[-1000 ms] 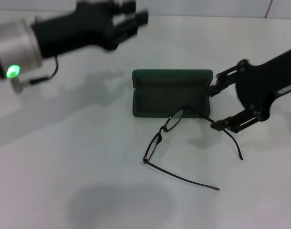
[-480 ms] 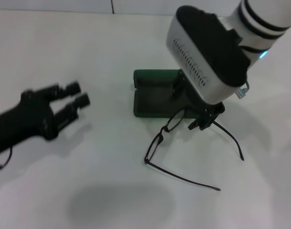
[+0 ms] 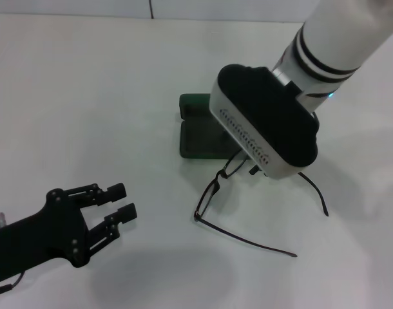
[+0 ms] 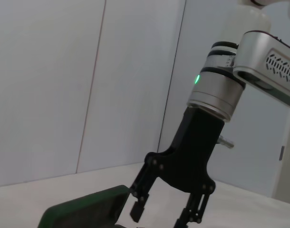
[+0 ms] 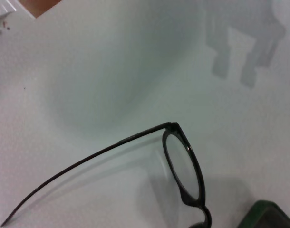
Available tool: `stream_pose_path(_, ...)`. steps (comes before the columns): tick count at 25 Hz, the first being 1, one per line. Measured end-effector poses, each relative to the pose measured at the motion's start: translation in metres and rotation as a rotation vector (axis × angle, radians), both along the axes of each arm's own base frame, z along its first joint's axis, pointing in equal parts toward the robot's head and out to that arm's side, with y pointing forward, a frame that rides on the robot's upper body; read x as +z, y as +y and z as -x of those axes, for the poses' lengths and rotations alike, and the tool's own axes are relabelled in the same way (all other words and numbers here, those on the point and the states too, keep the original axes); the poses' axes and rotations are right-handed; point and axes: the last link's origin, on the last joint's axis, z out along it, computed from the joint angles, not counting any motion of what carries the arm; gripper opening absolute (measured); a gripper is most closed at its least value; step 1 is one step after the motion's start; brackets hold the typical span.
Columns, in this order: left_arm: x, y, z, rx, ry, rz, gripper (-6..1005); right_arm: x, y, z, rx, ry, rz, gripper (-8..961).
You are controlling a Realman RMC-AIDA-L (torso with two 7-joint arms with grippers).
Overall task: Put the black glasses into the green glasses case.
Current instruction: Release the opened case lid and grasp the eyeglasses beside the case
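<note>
Glasses [image 3: 212,193] lie unfolded on the table just below the right gripper [image 4: 166,213], whose fingers hang apart, empty. Open green case [image 3: 196,132] sits behind it. Nothing packed yet. Left gripper [image 3: 113,209] waits partly open, well apart.

Black glasses [image 3: 212,193] beside open green case [image 3: 195,132]

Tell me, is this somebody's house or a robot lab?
Probably a robot lab or test room. There is just a plain white table with bare pale walls behind it, and only the black glasses and the open green glasses case are laid out between two robot arms.
</note>
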Motion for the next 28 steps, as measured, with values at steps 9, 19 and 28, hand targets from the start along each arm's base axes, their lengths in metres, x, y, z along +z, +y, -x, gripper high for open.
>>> stream_pose_path(9, -0.009, -0.009, 0.003, 0.015, -0.018, 0.003, 351, -0.016, -0.015, 0.004, 0.107, -0.014, 0.065, 721)
stream_pose_path(19, -0.019, -0.018, 0.006, 0.023, -0.026, 0.021, 351, -0.028, -0.021, 0.002, 0.172, -0.008, 0.090, 720)
stream_pose_path(28, -0.022, -0.013, 0.002, 0.009, -0.036, 0.028, 351, -0.038, -0.017, -0.010, 0.164, -0.014, 0.080, 716)
